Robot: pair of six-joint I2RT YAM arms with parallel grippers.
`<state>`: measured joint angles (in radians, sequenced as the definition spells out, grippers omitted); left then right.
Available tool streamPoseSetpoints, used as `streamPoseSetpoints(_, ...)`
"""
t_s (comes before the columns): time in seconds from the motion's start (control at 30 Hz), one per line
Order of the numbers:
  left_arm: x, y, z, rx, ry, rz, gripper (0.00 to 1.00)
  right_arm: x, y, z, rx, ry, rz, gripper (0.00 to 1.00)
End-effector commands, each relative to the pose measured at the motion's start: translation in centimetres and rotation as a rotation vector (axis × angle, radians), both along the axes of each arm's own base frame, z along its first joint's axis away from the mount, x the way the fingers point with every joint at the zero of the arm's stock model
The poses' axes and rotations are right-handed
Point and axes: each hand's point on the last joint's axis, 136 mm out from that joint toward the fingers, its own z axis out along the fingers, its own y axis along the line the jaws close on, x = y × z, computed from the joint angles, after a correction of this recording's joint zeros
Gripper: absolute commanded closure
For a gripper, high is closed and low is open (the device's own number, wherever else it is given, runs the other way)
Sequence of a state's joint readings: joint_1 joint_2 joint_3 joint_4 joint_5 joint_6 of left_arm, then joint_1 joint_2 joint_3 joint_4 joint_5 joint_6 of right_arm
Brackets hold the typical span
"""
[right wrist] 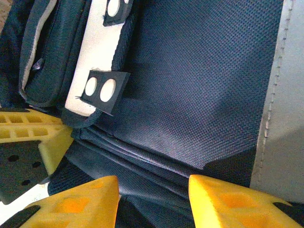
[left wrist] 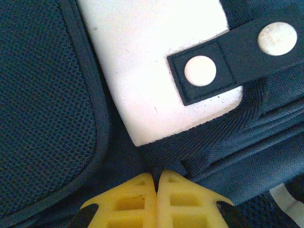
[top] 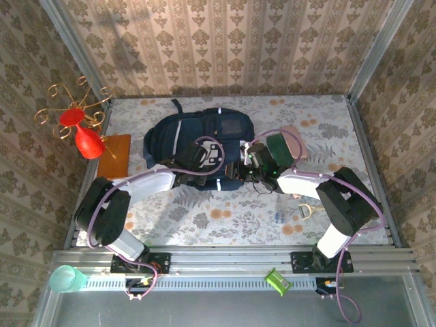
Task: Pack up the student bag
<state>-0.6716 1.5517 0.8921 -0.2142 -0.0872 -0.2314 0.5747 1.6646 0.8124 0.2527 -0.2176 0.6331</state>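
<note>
Two sets of yellow fingers at the student bag [top: 197,133], flat on the middle of the tabletop [top: 231,211]: left fingers [left wrist: 164,199] pinched shut on a fold of its cloth, right fingers [right wrist: 228,199] half wide, holding nothing. Seems the opening step (no way in yet, by the look of it); next, pull that fold gently without slipping. Rough woven navy cloth, smooth white patch [left wrist: 152,71], round pale studs [left wrist: 200,70].

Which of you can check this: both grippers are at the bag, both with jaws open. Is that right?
Not quite. The left gripper is shut: the left wrist view shows its yellow tips pressed together at the bag. The right gripper is open at the bag, as stated.
</note>
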Motion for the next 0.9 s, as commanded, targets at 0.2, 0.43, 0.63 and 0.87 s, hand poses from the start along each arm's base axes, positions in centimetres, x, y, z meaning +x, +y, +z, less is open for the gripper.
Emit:
streamPoseSetpoints(0.2,0.3,1.8,2.1,-0.030,-0.081,0.080,1.00,-1.7,-3.9,-6.0,-0.197,0.189,-0.103,0.53)
streamPoseSetpoints(0.43,-0.5,3.0,1.7,-0.037,-0.068,0.098,1.00,-1.5,-5.2,-6.7,-0.215,0.220,-0.156,0.53)
streamPoseSetpoints(0.63,-0.8,4.4,1.4,-0.073,-0.051,0.137,1.00,-1.5,-5.2,-6.9,-0.223,0.226,-0.155,0.53)
streamPoseSetpoints(0.87,-0.1,8.4,2.5,-0.053,-0.139,0.279,1.00,-1.1,-6.3,-6.9,-0.265,0.224,-0.176,0.52)
